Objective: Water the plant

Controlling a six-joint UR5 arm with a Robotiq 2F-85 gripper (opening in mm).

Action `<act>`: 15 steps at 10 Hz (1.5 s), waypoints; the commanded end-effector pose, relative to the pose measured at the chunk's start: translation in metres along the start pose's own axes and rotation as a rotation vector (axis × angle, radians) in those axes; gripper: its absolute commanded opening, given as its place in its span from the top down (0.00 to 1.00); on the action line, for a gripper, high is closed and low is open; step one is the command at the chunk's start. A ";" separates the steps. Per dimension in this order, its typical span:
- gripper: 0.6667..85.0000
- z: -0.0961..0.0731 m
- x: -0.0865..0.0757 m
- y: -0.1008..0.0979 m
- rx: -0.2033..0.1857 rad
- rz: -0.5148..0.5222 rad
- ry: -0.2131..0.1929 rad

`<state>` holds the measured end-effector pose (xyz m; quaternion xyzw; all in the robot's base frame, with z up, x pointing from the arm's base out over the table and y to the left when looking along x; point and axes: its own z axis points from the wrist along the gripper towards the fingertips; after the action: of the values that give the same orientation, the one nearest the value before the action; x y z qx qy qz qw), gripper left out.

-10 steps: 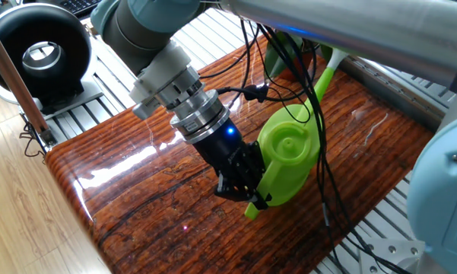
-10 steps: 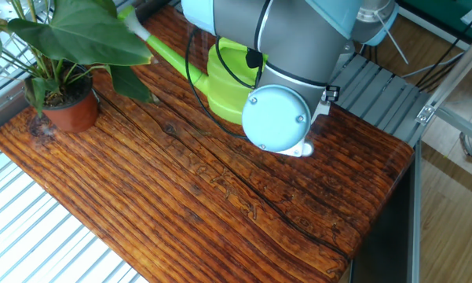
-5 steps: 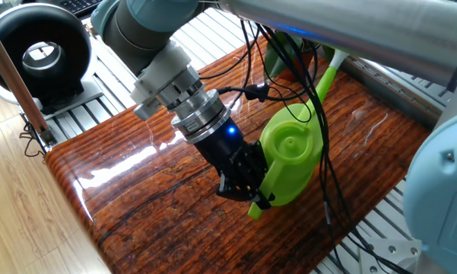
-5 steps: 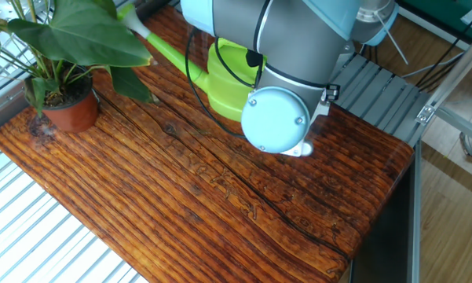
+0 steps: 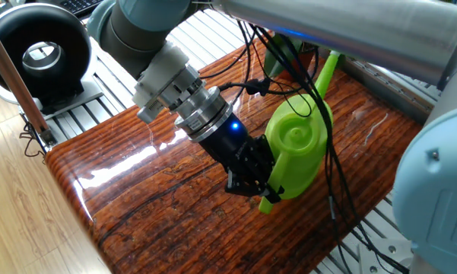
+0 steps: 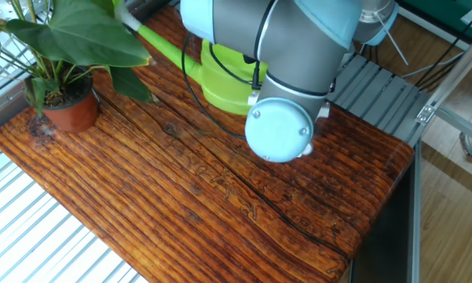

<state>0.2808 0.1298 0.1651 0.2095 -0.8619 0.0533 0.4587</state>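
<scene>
The plant [image 6: 63, 75] stands just beyond the watering can [image 5: 296, 152] spout; gripper [image 5: 260, 189] fingers pinch the can's handle.

The plant [image 6: 63, 47] has broad dark green leaves and thin stems rising from a small reddish-brown clay pot [image 6: 71, 112]. The pot stands upright on the worktop [image 6: 220, 196], close to its far left corner. One large leaf spreads out above the pot and another hangs down beside it.
</scene>
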 end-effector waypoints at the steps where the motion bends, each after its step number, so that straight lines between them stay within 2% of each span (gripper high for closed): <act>1: 0.99 0.011 -0.029 -0.013 0.025 -0.029 0.005; 2: 0.99 0.017 -0.034 -0.017 0.032 -0.032 0.012; 4: 0.99 0.016 -0.022 -0.012 0.026 -0.036 0.044; 10: 0.99 0.024 -0.041 -0.008 0.005 -0.017 0.024; 12: 0.99 0.024 -0.041 -0.008 0.009 -0.005 0.029; 15: 0.99 0.027 -0.050 -0.008 0.012 0.007 0.034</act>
<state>0.2873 0.1261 0.1134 0.2128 -0.8537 0.0664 0.4706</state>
